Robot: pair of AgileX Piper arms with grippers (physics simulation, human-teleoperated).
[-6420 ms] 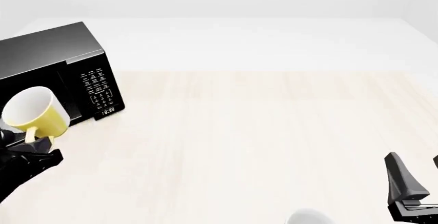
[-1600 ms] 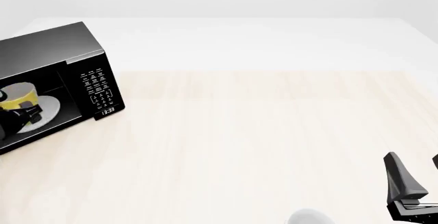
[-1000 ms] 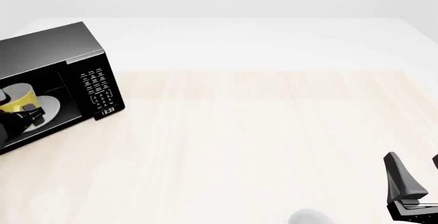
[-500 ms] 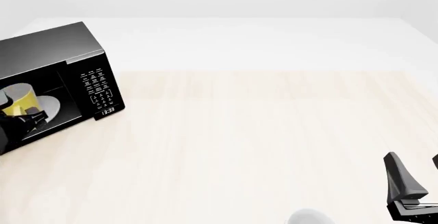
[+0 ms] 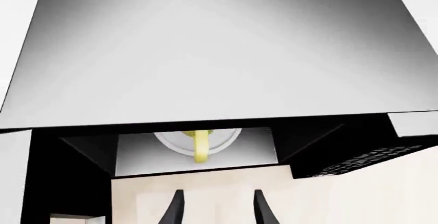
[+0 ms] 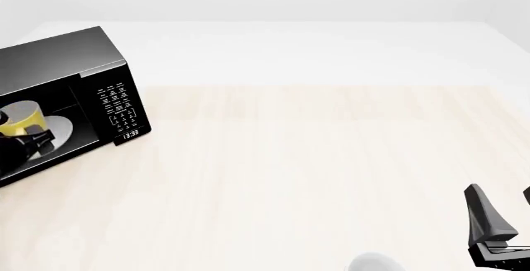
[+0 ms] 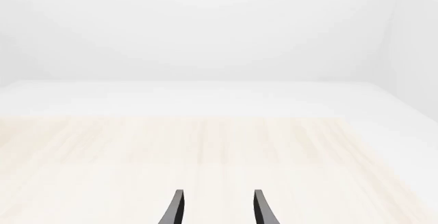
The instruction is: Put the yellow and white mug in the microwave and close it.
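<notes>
So the left gripper (image 5: 215,211) has backed out of the microwave (image 6: 62,66) now; fingers spread apart, nothing between them; half a second ago it was right up against the yellow and white mug (image 6: 23,115), so that reads as a release. Mug sits on the turntable plate (image 6: 56,131) inside, straight ahead of the fingertips with a clear gap. Door's not shut, so closing is what's left; right gripper (image 7: 215,208) idles open over the table (image 6: 314,159).
</notes>
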